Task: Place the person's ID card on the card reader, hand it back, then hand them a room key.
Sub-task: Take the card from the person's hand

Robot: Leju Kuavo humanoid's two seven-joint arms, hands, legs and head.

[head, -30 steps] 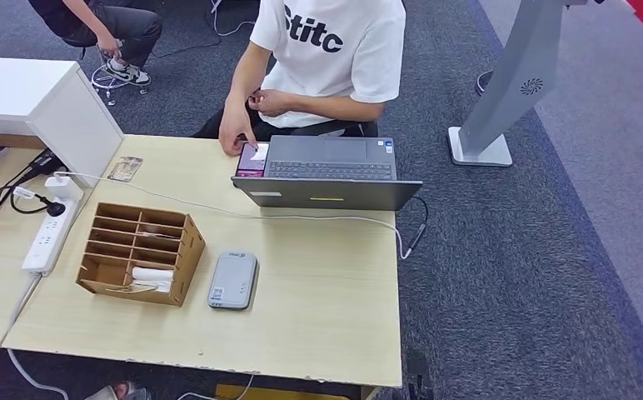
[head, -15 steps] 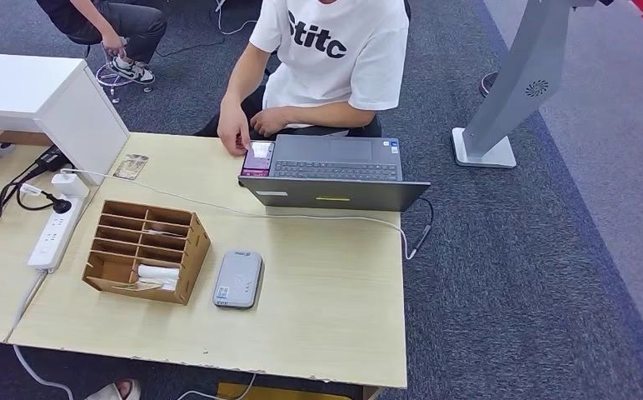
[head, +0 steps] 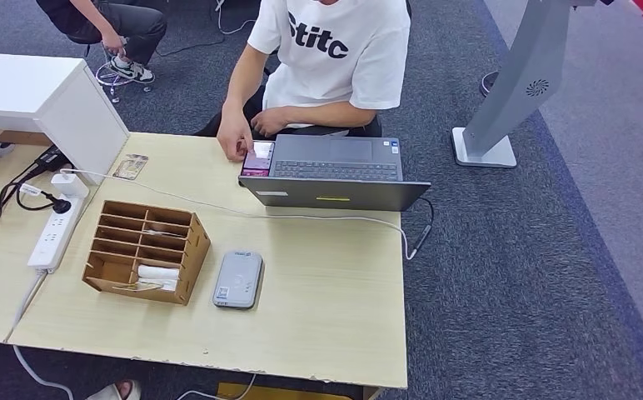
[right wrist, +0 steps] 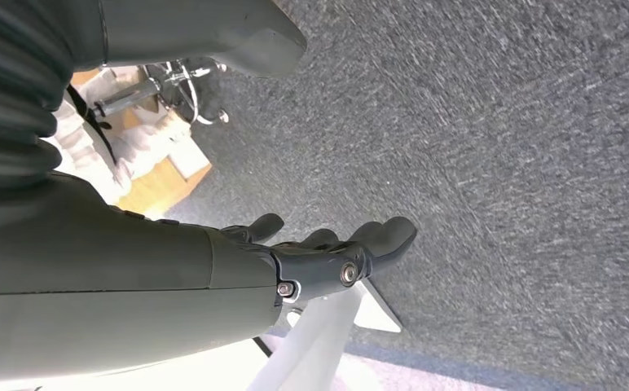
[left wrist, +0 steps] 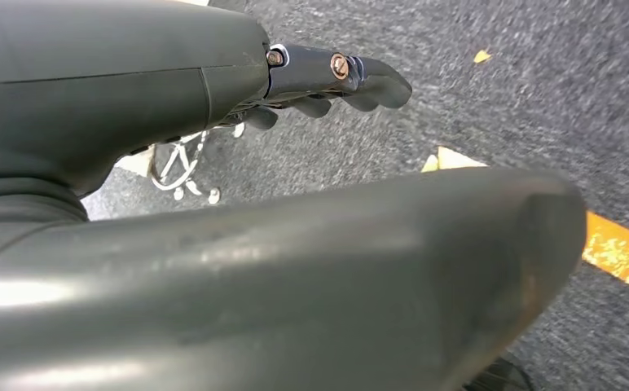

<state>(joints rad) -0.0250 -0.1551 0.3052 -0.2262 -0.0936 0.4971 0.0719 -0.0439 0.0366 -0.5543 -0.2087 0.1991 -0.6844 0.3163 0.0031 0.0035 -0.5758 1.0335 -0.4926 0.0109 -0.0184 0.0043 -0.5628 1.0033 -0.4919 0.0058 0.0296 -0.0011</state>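
Observation:
The grey card reader lies flat on the wooden table, just right of a brown slotted organizer with white items in its lower slots. A small printed card lies near the table's far left edge. Across the table sits a person in a white T-shirt, one hand on a phone. My left hand hangs over dark carpet, fingers apart and holding nothing. My right hand hangs likewise, holding nothing.
An open grey laptop stands at the far edge, its cable trailing off the right side. A white power strip and cords lie on the left, beside a white cabinet. A grey stand rises on the carpet to the right.
The whole picture has shifted slightly, so the camera moved. The person's hand stays at the phone. Things on the table lie as before.

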